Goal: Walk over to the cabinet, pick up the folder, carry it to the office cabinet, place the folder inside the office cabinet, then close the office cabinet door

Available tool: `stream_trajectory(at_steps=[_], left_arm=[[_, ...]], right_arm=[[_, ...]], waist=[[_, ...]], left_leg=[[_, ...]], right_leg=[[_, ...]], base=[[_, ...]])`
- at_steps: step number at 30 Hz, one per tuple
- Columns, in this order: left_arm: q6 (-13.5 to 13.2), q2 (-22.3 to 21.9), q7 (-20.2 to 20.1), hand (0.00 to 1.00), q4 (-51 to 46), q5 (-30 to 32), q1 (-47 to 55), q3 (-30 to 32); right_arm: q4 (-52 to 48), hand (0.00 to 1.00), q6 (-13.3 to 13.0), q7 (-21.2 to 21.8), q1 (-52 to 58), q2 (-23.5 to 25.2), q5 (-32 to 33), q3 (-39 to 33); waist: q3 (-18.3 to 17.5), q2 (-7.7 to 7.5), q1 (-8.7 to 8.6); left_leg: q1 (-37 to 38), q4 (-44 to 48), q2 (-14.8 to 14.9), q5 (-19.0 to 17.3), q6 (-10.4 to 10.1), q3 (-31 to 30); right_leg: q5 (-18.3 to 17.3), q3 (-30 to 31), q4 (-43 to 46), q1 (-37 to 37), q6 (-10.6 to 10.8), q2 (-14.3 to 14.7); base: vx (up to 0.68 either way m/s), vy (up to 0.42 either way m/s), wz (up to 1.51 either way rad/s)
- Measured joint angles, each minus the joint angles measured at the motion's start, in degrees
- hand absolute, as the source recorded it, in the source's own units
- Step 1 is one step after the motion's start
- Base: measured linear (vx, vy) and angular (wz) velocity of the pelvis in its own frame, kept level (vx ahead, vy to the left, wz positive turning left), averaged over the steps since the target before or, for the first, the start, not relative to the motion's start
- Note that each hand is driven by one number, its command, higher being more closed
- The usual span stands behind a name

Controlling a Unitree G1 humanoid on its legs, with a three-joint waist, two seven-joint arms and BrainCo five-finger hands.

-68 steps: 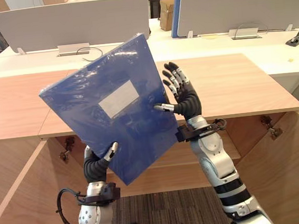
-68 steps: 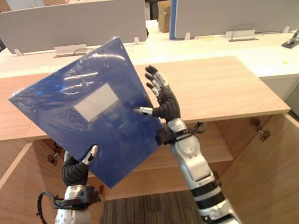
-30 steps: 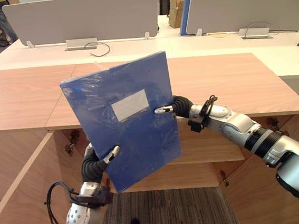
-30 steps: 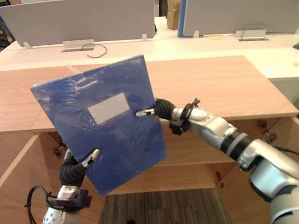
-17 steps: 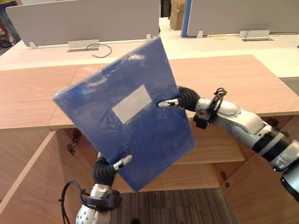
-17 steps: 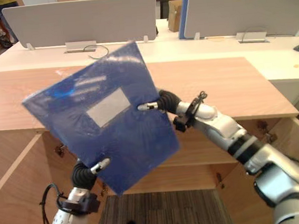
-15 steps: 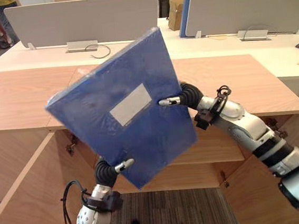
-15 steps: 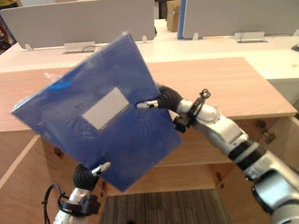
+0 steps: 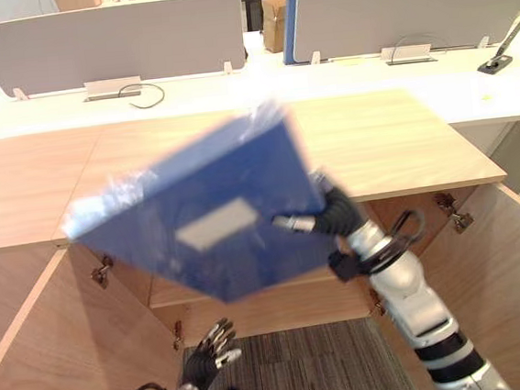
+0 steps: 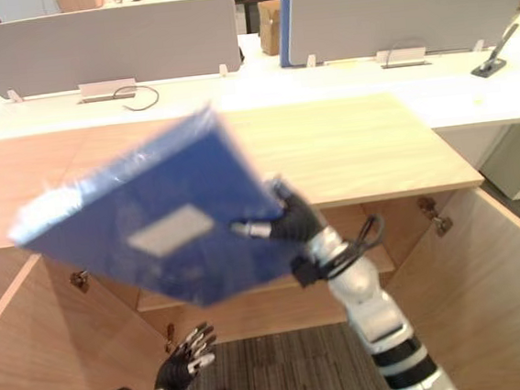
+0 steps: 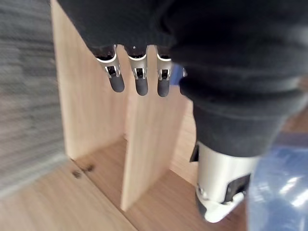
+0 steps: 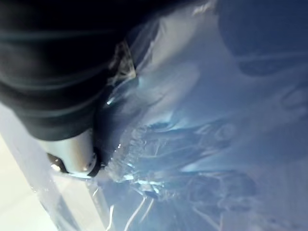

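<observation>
blue folder (image 9: 198,219) mid-frame, pinched at one edge by my right hand (image 9: 335,212) alone; left hand (image 9: 206,348) hangs slack-fingered, lower left. slick wrap (image 12: 202,120) could slide, folder drops.

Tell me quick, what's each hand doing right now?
Left hand: open, holding nothing.
Right hand: shut on the blue folder, thumb pinching its front.

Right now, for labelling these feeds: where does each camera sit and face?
Left eye: on head, looking down at folder before the open cabinet; both arms show.
Right eye: same scene; right hand pinches the folder, left hand hangs low, open.
Left wrist: along its fingers into the cabinet.
Right wrist: pressed against the folder's wrap; thumb shows.
Both wrist views share the folder.
</observation>
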Motion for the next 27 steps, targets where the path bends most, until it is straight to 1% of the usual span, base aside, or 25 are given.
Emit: stream_trajectory(at_steps=[1, 2, 3, 4, 8, 10, 11, 14, 16, 18, 19, 21, 22, 23, 24, 25, 26, 27], left_arm=[[-0.11, -0.55, 1.08, 0.0, 4.04, 2.58, -0.85, 0.89], [-0.29, -1.04, 2.91, 0.0, 8.65, 6.64, -2.01, 1.91], [-0.37, -1.25, 3.64, 0.0, 10.57, 8.22, -2.5, 2.46], [-0.58, -1.56, 5.23, 0.0, 14.61, 10.85, -3.46, 3.17], [-0.54, -2.77, 9.45, 0.0, 26.19, 15.23, -4.99, 8.01], [-0.43, -2.91, 10.87, 0.0, 29.38, 17.45, -4.98, 10.09], [-0.41, -2.93, 11.43, 0.0, 30.58, 18.31, -5.02, 11.45], [-0.2, -3.04, 11.67, 0.0, 31.45, 18.18, -5.04, 13.77], [0.14, -3.38, 11.67, 0.0, 31.93, 18.08, -5.06, 14.81], [0.63, -3.96, 11.68, 0.0, 32.17, 18.1, -4.96, 16.04], [0.71, -4.07, 11.68, 0.0, 32.17, 18.02, -4.95, 16.39], [0.9, -4.95, 11.78, 0.0, 32.15, 17.1, -4.97, 18.35], [0.91, -5.32, 11.93, 0.0, 32.15, 16.43, -4.97, 18.76], [0.91, -6.31, 12.14, 0.0, 32.13, 15.29, -4.96, 19.85], [0.92, -6.87, 12.32, 0.0, 32.12, 14.59, -4.91, 20.45], [0.93, -7.96, 12.65, 0.0, 32.12, 13.55, -4.64, 21.66], [0.93, -9.01, 13.1, 0.0, 32.09, 13.11, -4.43, 23.03], [0.93, -9.44, 13.24, 0.0, 32.06, 13.08, -4.39, 23.7]], right_arm=[[3.62, 1.0, -0.03, 0.09, 0.49, -1.47, -3.55, 3.39], [8.27, 1.0, -0.04, 0.34, 0.53, -3.4, -8.39, 7.98], [10.37, 1.0, -0.05, 0.62, 0.53, -4.17, -10.55, 10.09], [14.41, 1.0, -0.13, 0.79, 0.5, -5.5, -13.84, 13.44], [21.63, 1.0, -0.75, 1.29, -0.27, -6.72, -19.38, 18.29], [22.99, 1.0, -1.09, 1.88, -1.61, -7.94, -21.43, 20.77], [23.9, 1.0, -1.24, 1.89, -2.09, -8.66, -21.42, 21.71], [28.41, 1.0, -1.99, 2.92, -3.84, -9.02, -22.48, 22.03], [32.07, 1.0, -2.07, 3.21, -4.96, -8.99, -24.54, 22.03], [37.14, 1.0, -1.92, 3.14, -5.99, -8.88, -27.66, 21.77], [38.07, 1.0, -1.83, 3.19, -6.24, -8.88, -28.65, 21.77], [43.16, 1.0, -1.84, 5.12, -6.53, -7.92, -32.63, 21.64], [45.08, 1.0, -1.45, 5.02, -6.46, -7.03, -33.0, 20.41], [49.21, 1.0, 0.22, 5.0, -6.44, -4.55, -32.89, 15.21], [51.21, 1.0, 1.22, 5.02, -6.43, -3.19, -31.7, 11.55], [54.59, 1.0, 3.3, 4.64, -6.43, -0.46, -28.5, 3.16], [56.7, 1.0, 5.3, 3.39, -6.47, 1.89, -23.98, -5.91], [57.31, 1.0, 6.5, 1.96, -6.53, 2.64, -20.12, -9.52]], waist=[[-0.03, -0.02, -0.04], [-0.02, -0.04, 0.1], [-0.01, -0.05, 0.28], [-0.01, -0.05, 0.67], [0.21, -0.24, 0.9], [0.35, -0.3, 0.98], [0.35, -0.31, 0.97], [0.47, -0.32, 1.0], [0.73, -0.39, 1.33], [0.91, -0.44, 1.92], [1.02, -0.47, 2.08], [1.5, -0.6, 2.77], [1.81, -0.55, 2.78], [2.46, -0.38, 2.8], [2.72, -0.33, 2.96], [3.06, -0.24, 3.37], [3.18, -0.18, 3.72], [3.19, -0.18, 3.88]], left_leg=[[0.01, 0.0, 0.01, -0.1, -0.01, 0.0], [0.0, 0.0, 0.0, -0.21, -0.04, -0.01], [0.0, 0.0, -0.04, -0.26, -0.04, -0.01], [0.0, 0.02, -0.15, -0.38, -0.07, -0.01], [0.02, 0.28, -0.36, -0.48, 0.12, 0.43], [0.27, 0.29, -0.36, -0.56, 0.08, 0.51], [0.31, 0.29, -0.37, -0.61, 0.02, 0.45], [0.63, 0.29, -0.38, -0.67, -0.06, 0.27], [1.19, 0.27, -0.46, -0.79, -0.17, 0.18], [1.26, 0.22, -0.51, -0.87, -0.18, -0.26], [1.26, 0.17, -0.51, -0.93, -0.24, -0.33], [1.19, 0.08, -0.73, -1.07, -0.29, -0.88], [1.18, 0.13, -0.87, -1.11, -0.26, -1.18], [1.1, 0.28, -1.12, -1.19, -0.13, -1.66], [1.06, 0.29, -1.23, -1.3, 0.03, -1.72], [1.03, 0.3, -1.55, -1.65, 0.47, -1.81], [1.03, 0.32, -2.02, -1.93, 0.59, -1.99], [1.04, 0.33, -2.35, -2.01, 0.74, -2.08]], right_leg=[[-0.05, 0.04, 0.0, -0.04, -0.06, 0.02], [-0.15, 0.04, 0.0, -0.06, -0.13, 0.01], [-0.19, 0.05, 0.0, -0.05, -0.11, -0.02], [-0.29, 0.13, -0.02, -0.05, -0.07, -0.11], [-0.39, 0.59, -0.56, -0.05, -0.02, -0.22], [-0.38, 1.01, -0.62, 0.0, -0.03, -0.15], [-0.38, 1.02, -0.61, 0.09, -0.03, -0.08], [-0.39, 1.01, -0.63, 0.39, -0.04, -0.11], [-0.63, 0.98, -0.65, 0.89, -0.07, -0.22], [-0.81, 0.81, -0.48, 0.98, 0.03, -0.38], [-0.88, 0.77, -0.45, 0.99, 0.08, -0.38], [-1.41, 0.12, -0.44, 1.28, 0.22, -0.5], [-1.58, -0.36, -0.44, 1.46, 0.42, -0.58], [-1.65, -0.62, -0.43, 1.62, 0.54, -0.75], [-1.65, -0.69, -0.44, 1.61, 0.58, -0.83], [-1.72, -0.85, -0.46, 1.65, 0.67, -1.13], [-1.82, -1.23, -0.47, 1.81, 0.79, -1.55], [-1.91, -1.56, -0.51, 1.91, 0.95, -1.79]], base=[[0.02, -0.012, -0.04], [0.0, 0.0, 0.0], [0.04, -0.017, 0.0], [0.05, -0.015, 0.0], [0.06, -0.014, -0.05], [0.04, -0.021, -0.1], [0.04, -0.03, -0.06], [0.01, -0.01, -0.01], [0.0, 0.0, 0.0], [-0.03, 0.006, 0.05], [-0.02, 0.004, 0.04], [-0.01, -0.003, 0.13], [0.01, -0.008, 0.23], [0.02, -0.005, 0.17], [0.04, 0.0, 0.13], [0.06, 0.007, 0.09], [0.07, 0.007, 0.11], [0.1, 0.003, 0.17]])
